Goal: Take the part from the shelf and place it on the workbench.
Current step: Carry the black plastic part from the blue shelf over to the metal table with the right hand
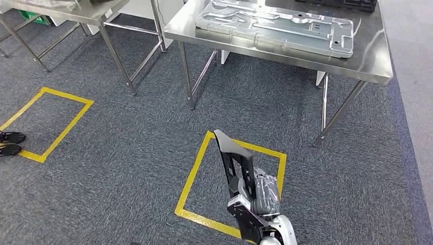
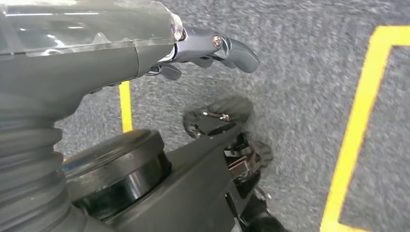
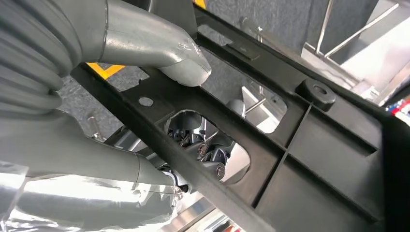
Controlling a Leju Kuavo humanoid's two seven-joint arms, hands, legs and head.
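A black, ribbed plastic part [image 1: 234, 159] stands upright in my right hand [image 1: 265, 198], low in the head view over a yellow floor square [image 1: 196, 173]. In the right wrist view the thumb [image 3: 186, 67] presses on the part [image 3: 309, 159], and dark fingers [image 3: 212, 157] hook through an opening in it. The steel workbench [image 1: 367, 64] stands ahead, across grey carpet. My left hand [image 2: 145, 48] hangs over the carpet, its fingers [image 2: 237, 48] loosely bent and holding nothing.
A large, flat metal plate [image 1: 278, 25] covers much of the workbench top, with a black crate [image 1: 352, 4] behind it. A second steel table [image 1: 76, 13] stands at the far left. A person's dark shoes [image 1: 10, 143] rest by another yellow square [image 1: 56, 122].
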